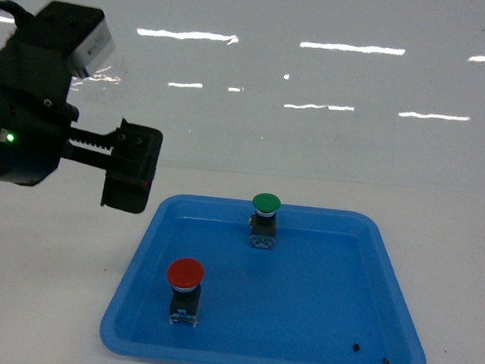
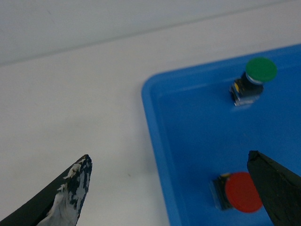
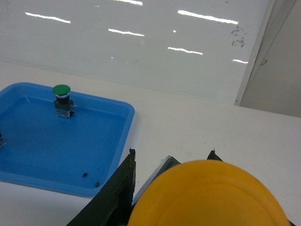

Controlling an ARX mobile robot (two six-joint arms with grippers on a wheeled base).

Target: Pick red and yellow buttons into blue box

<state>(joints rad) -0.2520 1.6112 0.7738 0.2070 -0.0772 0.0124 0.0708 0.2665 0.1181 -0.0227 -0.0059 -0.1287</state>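
A shallow blue tray (image 1: 384, 300) lies on the white worktop (image 1: 44, 285), and the red button (image 1: 184, 288) stands upright on its black block body in the tray's 8 o'clock part, free of any grip. A green button (image 1: 265, 219) stands near the tray's far rim at about 12 o'clock, well apart from the red one. The left gripper (image 1: 129, 167) hovers above the worktop off the tray's 10 o'clock corner; the left wrist view shows its jaws spread wide with nothing between them, one fingertip (image 2: 70, 197) over bare worktop and the other over the tray beside the red cap. The right gripper (image 3: 169, 188) has its jaws closed on the yellow button (image 3: 209, 195), whose cap fills the lower part of the right wrist view, off the tray's 4 o'clock side. The blue box appears in no view.
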